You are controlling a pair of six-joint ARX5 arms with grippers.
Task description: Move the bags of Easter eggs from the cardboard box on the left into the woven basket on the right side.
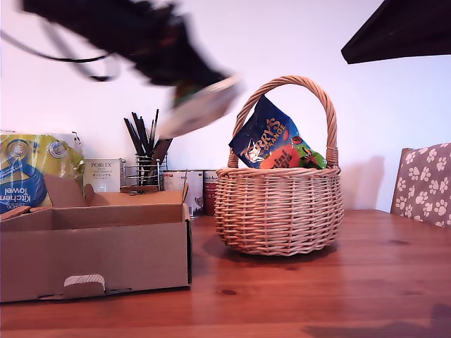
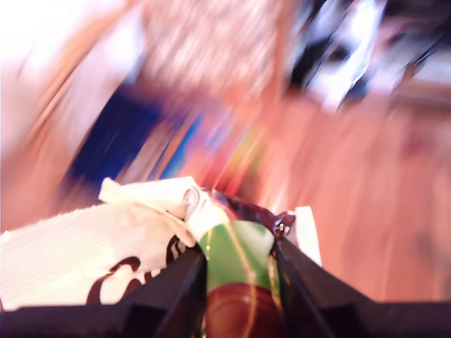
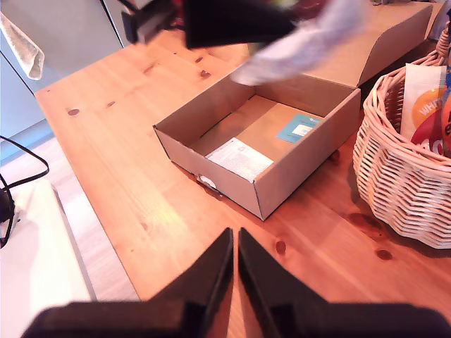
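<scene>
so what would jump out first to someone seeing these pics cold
Most striking is my first gripper, blurred in mid-air above the cardboard box, clamped on a pale white-green bag between box and basket. Next comes the woven basket on the wooden table toward the exterior view's right, with a blue Terry's Orange bag poking out under its handle. My second gripper hangs shut and empty above the table.

The exterior view sits low, near table [image 1: 366,282] height, and looks straight across at the side of the box [image 1: 91,246] and the basket [image 1: 278,211]. The first wrist view looks along its jaws, very close and blurry. The second wrist view looks down from high up on the same box [image 3: 261,151] and basket [image 3: 405,176].
</scene>
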